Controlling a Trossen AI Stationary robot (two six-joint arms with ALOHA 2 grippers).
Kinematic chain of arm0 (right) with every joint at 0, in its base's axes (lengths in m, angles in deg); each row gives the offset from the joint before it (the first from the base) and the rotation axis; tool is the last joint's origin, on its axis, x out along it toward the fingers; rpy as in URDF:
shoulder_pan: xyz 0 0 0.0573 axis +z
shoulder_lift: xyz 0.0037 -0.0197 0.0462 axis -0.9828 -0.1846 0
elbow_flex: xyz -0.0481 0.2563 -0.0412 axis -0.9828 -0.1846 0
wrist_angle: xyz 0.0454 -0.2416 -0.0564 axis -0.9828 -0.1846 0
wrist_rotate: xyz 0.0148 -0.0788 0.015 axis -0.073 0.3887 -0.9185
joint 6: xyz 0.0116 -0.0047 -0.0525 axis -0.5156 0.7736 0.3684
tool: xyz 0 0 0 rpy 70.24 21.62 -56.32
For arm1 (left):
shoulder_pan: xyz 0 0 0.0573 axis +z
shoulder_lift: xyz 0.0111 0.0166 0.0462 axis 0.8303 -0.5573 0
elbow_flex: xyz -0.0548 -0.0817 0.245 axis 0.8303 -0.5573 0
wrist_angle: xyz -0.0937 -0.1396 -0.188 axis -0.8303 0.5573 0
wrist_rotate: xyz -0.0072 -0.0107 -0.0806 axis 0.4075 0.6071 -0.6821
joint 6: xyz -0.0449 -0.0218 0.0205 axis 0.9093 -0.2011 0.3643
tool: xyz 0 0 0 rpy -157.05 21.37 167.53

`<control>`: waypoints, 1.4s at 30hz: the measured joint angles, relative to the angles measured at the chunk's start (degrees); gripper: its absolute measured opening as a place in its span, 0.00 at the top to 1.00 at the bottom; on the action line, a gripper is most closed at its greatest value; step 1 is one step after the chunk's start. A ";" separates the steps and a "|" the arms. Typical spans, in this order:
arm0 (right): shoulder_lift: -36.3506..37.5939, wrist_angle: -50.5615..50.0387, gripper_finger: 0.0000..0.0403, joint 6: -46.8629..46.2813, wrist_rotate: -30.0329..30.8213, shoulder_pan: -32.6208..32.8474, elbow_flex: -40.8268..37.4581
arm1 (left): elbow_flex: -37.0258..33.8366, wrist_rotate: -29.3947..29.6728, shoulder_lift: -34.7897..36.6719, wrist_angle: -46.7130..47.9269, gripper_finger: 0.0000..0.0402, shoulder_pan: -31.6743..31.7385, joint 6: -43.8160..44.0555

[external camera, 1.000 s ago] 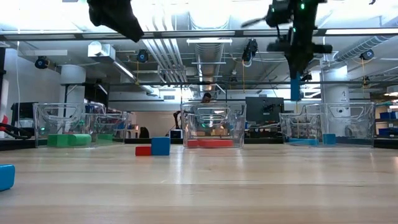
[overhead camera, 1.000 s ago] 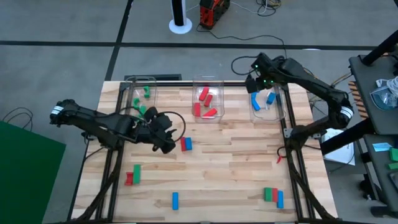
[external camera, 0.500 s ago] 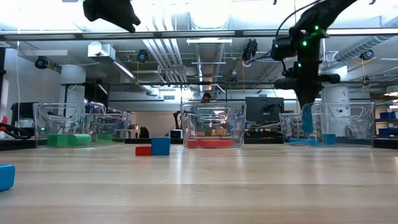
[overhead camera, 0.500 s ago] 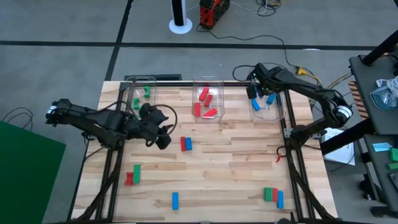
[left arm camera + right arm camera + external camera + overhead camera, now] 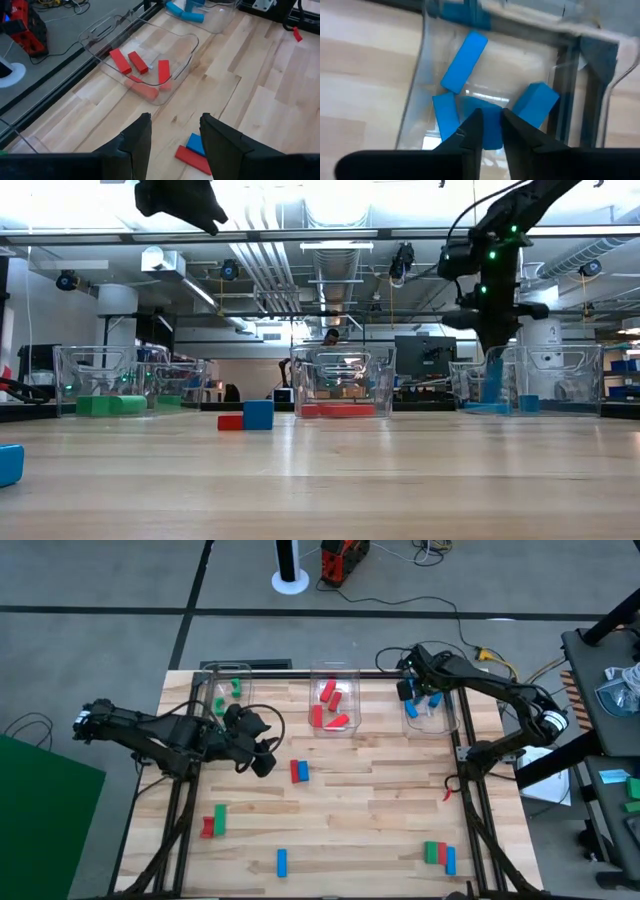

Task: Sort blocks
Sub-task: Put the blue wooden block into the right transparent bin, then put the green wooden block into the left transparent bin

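Observation:
My right gripper (image 5: 491, 132) reaches down into the clear bin (image 5: 446, 721) at the far right and is shut on a blue block (image 5: 490, 116). Three more blue blocks (image 5: 464, 61) lie on that bin's floor. My left gripper (image 5: 172, 142) hangs open above the table's middle left. A red and blue pair of blocks (image 5: 298, 771) lies on the wood just beyond its fingers. Red blocks (image 5: 330, 705) lie in the middle bin, and green ones (image 5: 233, 688) in the left bin. My right gripper pinches the blue block's two opposite sides (image 5: 495, 131) between its two fingers, coming from above and pointing down. The block hangs upright below the fingers (image 5: 492, 380) inside the bin. Whether its lower end rests on the bin's floor, I cannot tell.
A green and red pair (image 5: 212, 822) lies at the near left. A single blue block (image 5: 282, 862) lies at the near middle, and a green, red and blue trio (image 5: 438, 856) at the near right. Bare wood lies between these groups.
My right gripper has come down into the right bin with the blue block, which stays upright. My left gripper has drawn back a little toward the table's left edge.

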 joint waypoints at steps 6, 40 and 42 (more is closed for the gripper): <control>2.65 -2.19 0.97 2.93 2.99 0.76 4.97 | 0.00 -1.93 0.13 0.06 0.64 0.00 1.10; 10.55 -5.05 0.97 -16.46 -0.25 38.58 11.30 | -0.41 -36.69 0.04 25.08 0.64 -0.13 40.59; 10.08 -5.05 0.97 -16.50 -0.13 38.61 11.29 | -0.54 -37.35 0.04 25.61 0.64 -0.25 43.47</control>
